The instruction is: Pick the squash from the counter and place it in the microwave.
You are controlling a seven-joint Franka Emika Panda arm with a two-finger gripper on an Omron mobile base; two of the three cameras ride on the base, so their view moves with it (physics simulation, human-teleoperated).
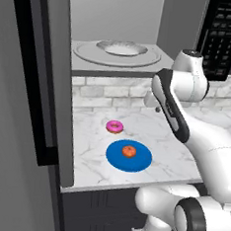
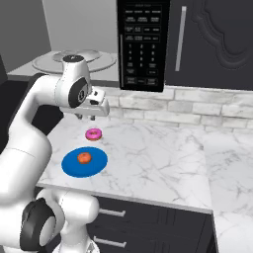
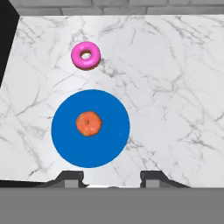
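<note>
A round blue plate lies flat near the front edge of the worktop. Just behind it, apart from its rim, sits a pink frosted ring donut. A pale brick backsplash runs along the rear wall, and dark cabinet drawers with light bar handles stand below.

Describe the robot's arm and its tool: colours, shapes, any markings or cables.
The arm is built of glossy white, rounded segments joined by dark grey to black bands and round joint caps. No cables or markings can be seen on it. At its end sits a blocky white hand. The tool has two small, squarish dark grey finger tips, set apart with a wide gap between them.
</note>
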